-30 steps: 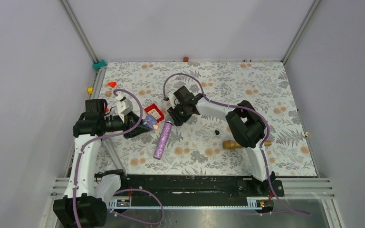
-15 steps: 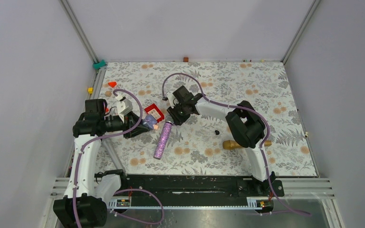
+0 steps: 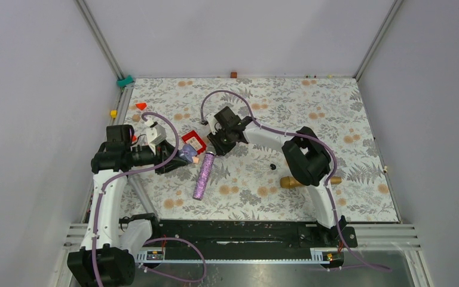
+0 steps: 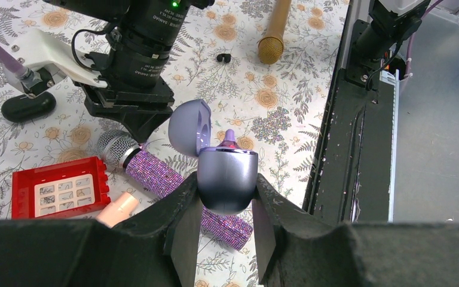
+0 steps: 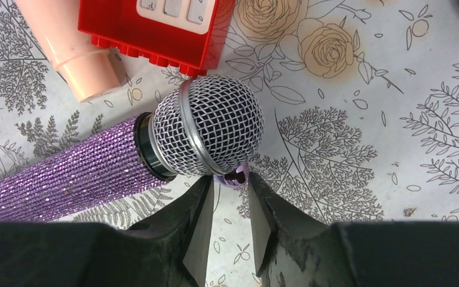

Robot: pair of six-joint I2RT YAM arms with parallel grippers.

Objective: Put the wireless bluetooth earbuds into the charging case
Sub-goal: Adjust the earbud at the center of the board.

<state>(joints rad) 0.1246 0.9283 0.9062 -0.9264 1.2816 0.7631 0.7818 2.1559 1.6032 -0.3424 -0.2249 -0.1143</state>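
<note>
Jaws first, from the top camera. I'm seeing the right gripper (image 3: 218,145) pointing down at the mesh end of the purple microphone (image 3: 203,176). The left gripper (image 3: 185,156) is sitting just beside it, on the left side of that microphone, clenched on the charging case (image 3: 186,154). So the right arm is the one nearer the pick, and the case is waiting near it, toward my left. A tiny black piece (image 3: 272,166) is lying alone on the desk (image 3: 346,119), well apart from both arms. It's too small for me to name.

Over to the left wrist. The left gripper (image 4: 227,192) is squeezing the lilac charging case (image 4: 227,176) from both sides. The case is sitting upright, with its lid (image 4: 188,127) swung open toward the right gripper (image 4: 140,119). A small purple nub (image 4: 229,137) is poking up from the mouth, and I'm reading that as one bud already seated, though I can't be sure.

Now the right wrist. The right gripper (image 5: 228,185) is standing narrow, with only a slim gap. The earbud (image 5: 234,176), a tiny lilac-and-dark piece, is sitting right at the tips. It's tucked against the microphone head (image 5: 206,125), dead ahead of the jaws. It's too small to show a long axis. One fingertip (image 5: 256,188) is looking like it's touching the bud, but I can't tell whether both are pressing it. I'm judging that the next move depends on getting the bud clear of the mesh head.
</note>
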